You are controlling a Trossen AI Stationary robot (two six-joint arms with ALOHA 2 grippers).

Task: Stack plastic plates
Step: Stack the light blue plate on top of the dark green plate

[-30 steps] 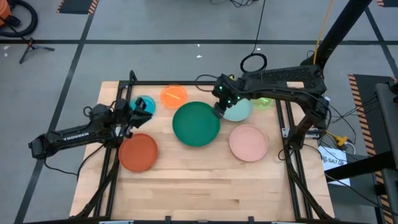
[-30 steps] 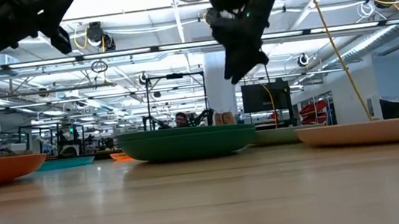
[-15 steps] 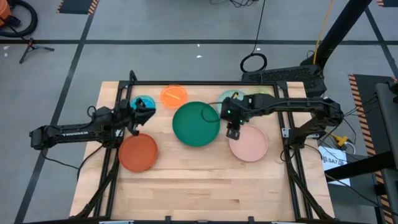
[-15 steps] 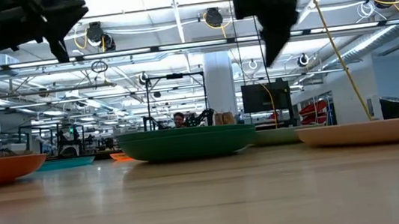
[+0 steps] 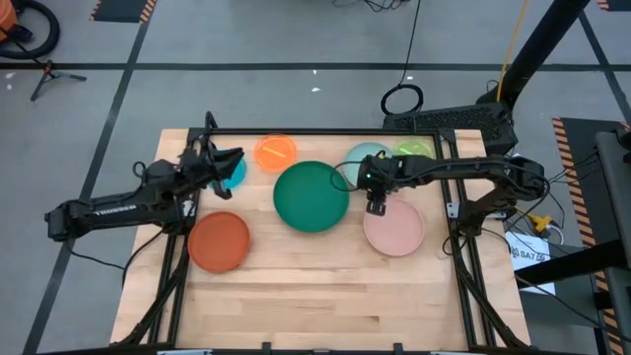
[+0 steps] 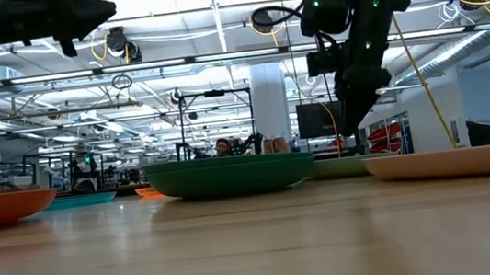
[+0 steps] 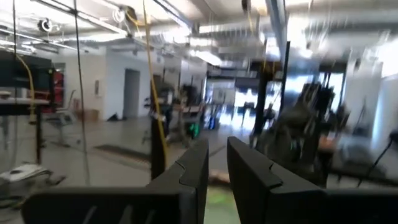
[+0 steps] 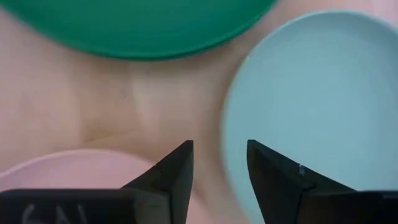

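Seven plates show on the table (image 5: pixel 296 306), none visibly stacked: dark green plate (image 5: pixel 312 197) at centre, pink plate (image 5: pixel 394 229), pale mint plate (image 5: pixel 367 158), lime green plate (image 5: pixel 414 151), orange-red plate (image 5: pixel 219 242), small orange plate (image 5: pixel 275 151), blue plate (image 5: pixel 233 170). Right gripper (image 5: pixel 376 206) hovers over the pink plate's rim, fingers open, empty. Left gripper (image 5: pixel 229 160) hangs above the blue plate, fingers nearly closed, empty. Descending off-centre might press the thin rim and tip or skid the plate away.
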